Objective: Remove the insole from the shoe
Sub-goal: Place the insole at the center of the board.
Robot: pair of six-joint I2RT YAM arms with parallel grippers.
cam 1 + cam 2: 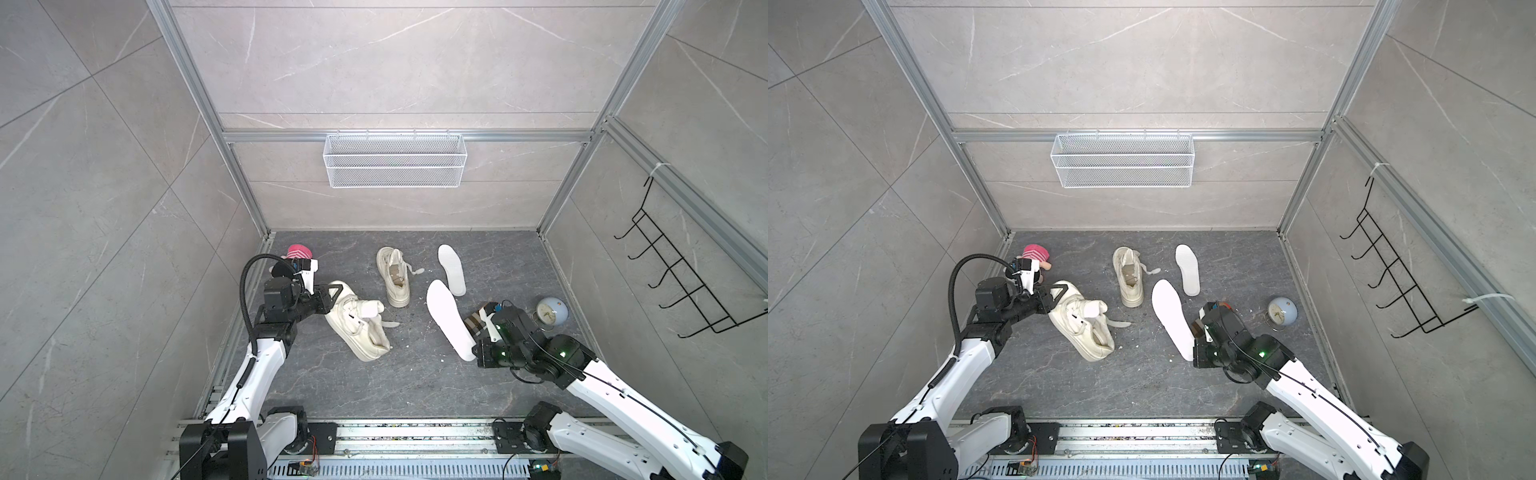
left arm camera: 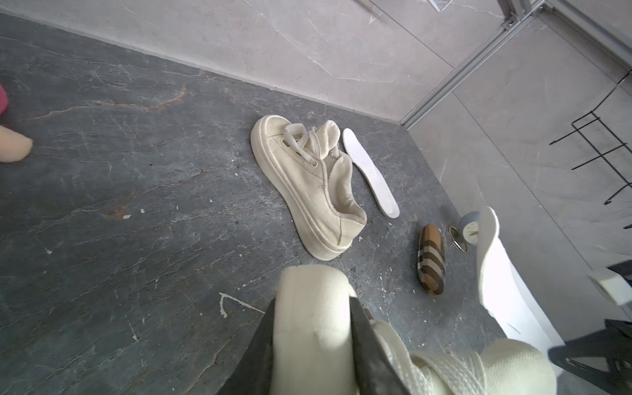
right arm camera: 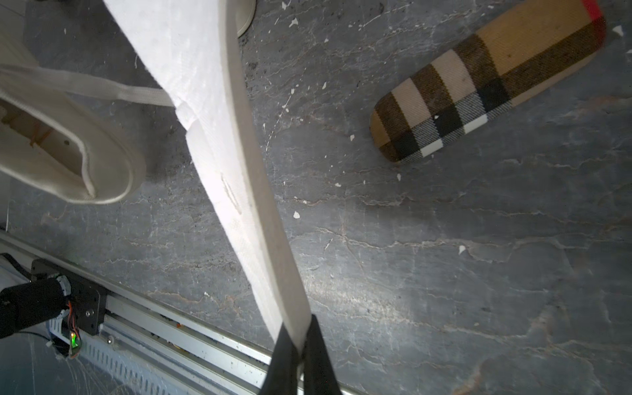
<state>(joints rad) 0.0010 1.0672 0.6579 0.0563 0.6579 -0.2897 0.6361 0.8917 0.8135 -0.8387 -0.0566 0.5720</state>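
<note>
Right wrist view: right hand [image 3: 298, 337] is clamped tight on one end of the insole [image 3: 219, 136], with its fingers [image 3: 284, 355] pinching the flat faces. The insole is white and slightly bowed, and runs from bottom centre to the upper left of the frame. The held end is clear of the bench [image 3: 444, 256]. Can't tell if the far end touches down.

In both top views the insole sits right of centre in the lower half of the frame. It is fully out of the shoe [image 1: 353, 328], with bare bench between them.

The shoe is left of centre, toe toward the upper left, opening toward the lower right, tongue flopped up, lace trailing right. Left hand [image 2: 313, 318] has a narrow grip on the toe cap, one finger each side. In the left wrist view that grip is at bottom centre.

Other items:
- Second shoe [image 2: 307, 184] is at mid-frame in the left wrist view, with a loose insole [image 2: 371, 171] just beside it on the right.
- Plaid case [image 2: 431, 260] lies flat on the bench at lower right of that pair. In the top views it is partly hidden under the right arm.
- Clock [image 1: 550, 312] is near the right edge of the bench, just beyond the case.
- Plush toy [image 1: 300, 251] is at the bench's upper-left corner, behind the left wrist.
- Wire basket [image 1: 395, 160] hangs on the back wall at upper centre.
- Hook rack [image 1: 681, 270] is on the right wall.
</note>
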